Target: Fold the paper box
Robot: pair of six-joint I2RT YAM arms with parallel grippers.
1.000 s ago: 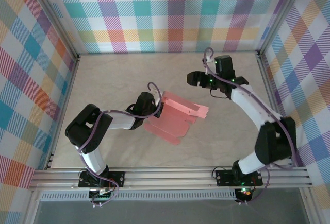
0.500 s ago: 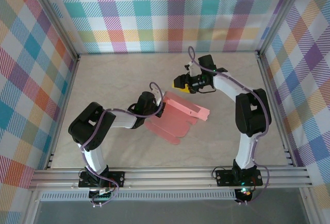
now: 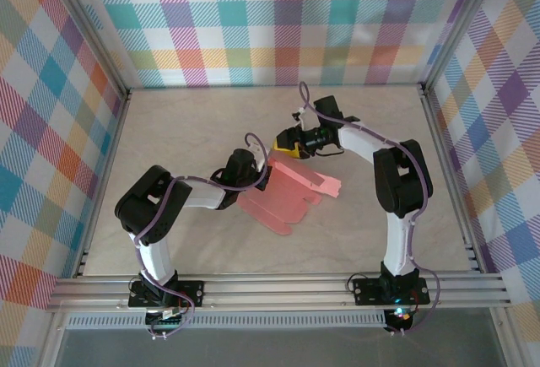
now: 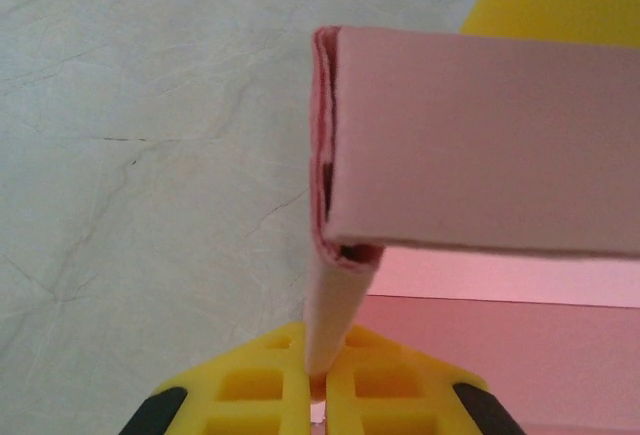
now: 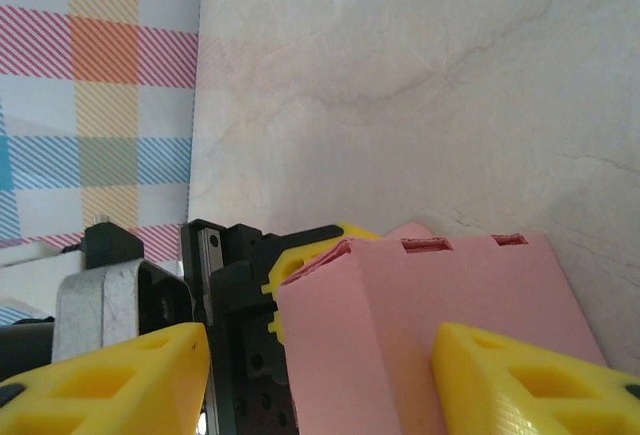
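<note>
The paper box (image 3: 297, 188) is salmon-pink card, partly folded, one long wall raised and flat flaps spread toward the near side. My left gripper (image 3: 263, 175) is shut on the box's left end; in the left wrist view its yellow fingers (image 4: 250, 390) pinch an upright pink flap (image 4: 335, 305) below the folded wall (image 4: 480, 145). My right gripper (image 3: 283, 144) hovers at the box's far left corner, open. In the right wrist view its yellow fingers (image 5: 120, 375) stand either side of the pink corner (image 5: 430, 325), with a gap on the left.
Beige tabletop (image 3: 186, 131) enclosed by plaid walls (image 3: 278, 21) and aluminium rails (image 3: 278, 287). The left gripper's black body (image 5: 235, 295) sits close in front of the right gripper. Open table lies to the left and far side of the box.
The right arm has swung left and down to the box's far left corner, its jaws narrowing. The left gripper and the box have barely moved.
</note>
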